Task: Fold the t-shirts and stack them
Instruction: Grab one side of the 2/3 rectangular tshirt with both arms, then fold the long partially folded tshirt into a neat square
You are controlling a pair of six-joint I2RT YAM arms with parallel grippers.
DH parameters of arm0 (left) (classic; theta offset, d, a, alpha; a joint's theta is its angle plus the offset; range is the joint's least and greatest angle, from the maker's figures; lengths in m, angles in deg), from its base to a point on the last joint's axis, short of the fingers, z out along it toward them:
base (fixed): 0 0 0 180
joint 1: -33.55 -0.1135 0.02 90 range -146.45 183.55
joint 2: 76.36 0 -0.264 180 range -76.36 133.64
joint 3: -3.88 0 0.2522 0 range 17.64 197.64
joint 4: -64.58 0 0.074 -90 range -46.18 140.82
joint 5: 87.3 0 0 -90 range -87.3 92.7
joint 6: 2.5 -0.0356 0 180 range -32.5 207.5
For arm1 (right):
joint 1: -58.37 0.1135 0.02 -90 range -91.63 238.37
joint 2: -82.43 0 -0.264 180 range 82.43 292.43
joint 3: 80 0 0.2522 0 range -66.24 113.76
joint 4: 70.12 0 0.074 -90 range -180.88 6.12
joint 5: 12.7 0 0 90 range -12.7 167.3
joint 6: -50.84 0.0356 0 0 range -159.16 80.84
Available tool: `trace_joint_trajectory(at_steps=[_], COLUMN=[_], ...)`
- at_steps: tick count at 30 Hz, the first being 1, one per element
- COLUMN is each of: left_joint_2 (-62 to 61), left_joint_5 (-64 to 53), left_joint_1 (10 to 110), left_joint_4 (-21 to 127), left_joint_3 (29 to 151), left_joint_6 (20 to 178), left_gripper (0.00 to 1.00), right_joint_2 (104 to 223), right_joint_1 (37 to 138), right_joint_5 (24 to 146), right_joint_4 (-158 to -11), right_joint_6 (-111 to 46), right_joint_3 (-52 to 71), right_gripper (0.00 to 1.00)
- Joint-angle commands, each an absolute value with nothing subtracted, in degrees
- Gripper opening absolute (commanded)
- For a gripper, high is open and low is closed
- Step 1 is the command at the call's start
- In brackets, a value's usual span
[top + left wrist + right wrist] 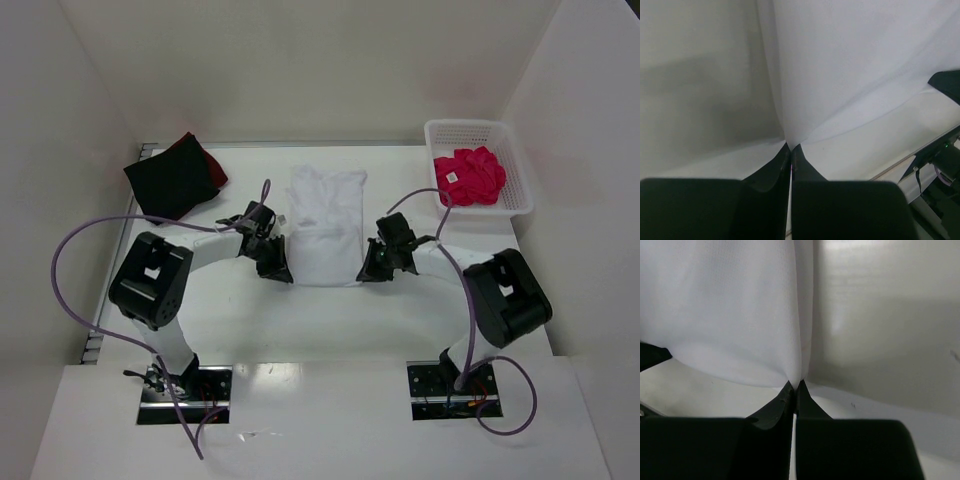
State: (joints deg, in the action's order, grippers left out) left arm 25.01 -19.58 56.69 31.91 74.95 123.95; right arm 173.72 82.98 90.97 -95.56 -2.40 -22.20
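Note:
The white t-shirt (325,225) lies partly folded in the middle of the table. My left gripper (279,270) is shut on its near left corner, and the pinched cloth rises from the tips in the left wrist view (850,75). My right gripper (366,270) is shut on its near right corner, with the cloth showing in the right wrist view (730,305). The black t-shirt (168,180) lies folded at the far left on the dark red t-shirt (212,166). The bright pink-red t-shirt (468,175) lies crumpled in the white basket (512,165).
The basket stands at the far right by the right wall. White walls close in the table on the left, back and right. The arm bases (180,385) sit at the near edge.

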Motion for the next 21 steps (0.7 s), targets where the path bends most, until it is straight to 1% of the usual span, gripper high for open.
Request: trace_joint_trajectory(at_steps=[1,6,8,9,12,17,21], left_joint_2=[19.82,13.50,11.57,9.54,4.80,-2.87,-2.35], left_joint_5=[-18.04,-17.51,-17.48,-16.99,-16.34,-10.47,-7.32], left_joint_1=[57.63,63.30,65.16,66.25,69.08,69.59,68.70], left_joint_4=[25.80,20.20,17.45,16.44,13.21,7.39,6.29], left_joint_3=[72.69,71.61,71.08,71.07,70.55,74.97,79.51], left_joint_6=[124.42,125.88,126.78,127.92,130.96,134.87,134.86], left_gripper=[0.00,0.00,0.00,0.00,0.00,0.00,0.00], right_joint_2=[167.08,155.45,151.52,147.48,141.66,140.97,141.94], right_joint_1=[85.05,87.90,87.99,89.17,91.24,91.86,91.84], right_joint_5=[88.29,87.47,89.55,90.17,92.50,90.53,86.00], right_joint_4=[-99.38,-105.56,-107.47,-108.18,-109.45,-112.70,-113.33], right_joint_6=[-1.73,1.08,3.18,4.41,9.48,10.93,9.00], right_joint_3=[-25.86,-30.59,-31.90,-32.43,-32.90,-27.81,-22.82], right_gripper=[0.00,0.00,0.00,0.00,0.00,0.00,0.00])
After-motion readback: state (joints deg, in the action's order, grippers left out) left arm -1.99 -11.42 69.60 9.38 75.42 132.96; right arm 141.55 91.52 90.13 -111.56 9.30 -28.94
